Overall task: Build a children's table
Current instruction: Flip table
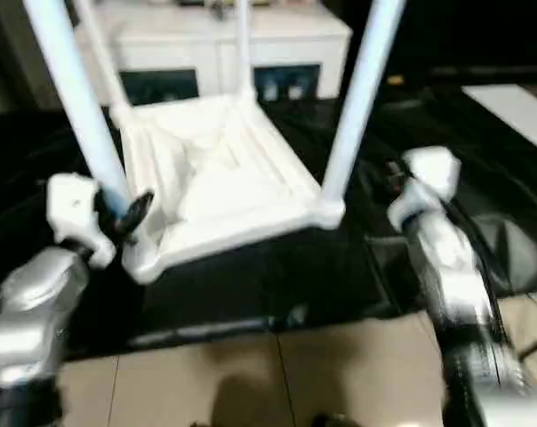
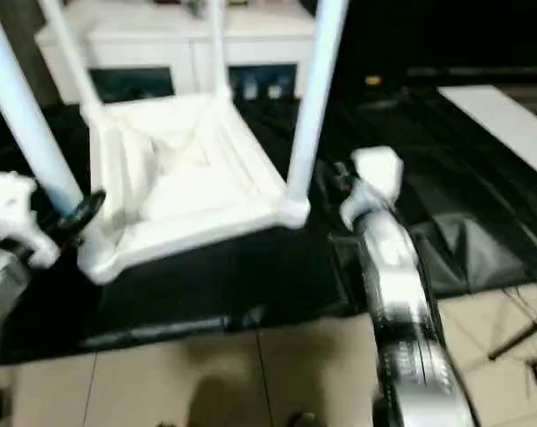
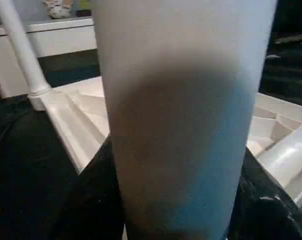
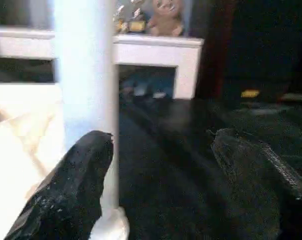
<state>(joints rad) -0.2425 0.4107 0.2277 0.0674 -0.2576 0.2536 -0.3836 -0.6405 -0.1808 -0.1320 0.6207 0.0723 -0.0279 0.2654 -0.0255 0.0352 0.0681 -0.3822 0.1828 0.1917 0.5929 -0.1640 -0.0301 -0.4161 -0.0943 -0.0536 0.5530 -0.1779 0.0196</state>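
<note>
Left jaws around the near-left leg (image 1: 77, 98); right jaws wide, empty beside the near-right leg (image 1: 357, 98).
Tugging sideways could tip the upturned tabletop (image 1: 220, 173).

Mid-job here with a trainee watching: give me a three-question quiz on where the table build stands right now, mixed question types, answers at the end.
1. True or false: the white plastic rectangular tabletop lies ribbed side up on the black mat.
2. Which does the left gripper have between its two black fingers?
A. the near-left white tapered tube leg
B. the tabletop's rim
C. nothing
3. Fill in: the right gripper stands open beside the near-right ____, which rises from a round corner socket.

Key
1. True
2. A
3. leg
</note>
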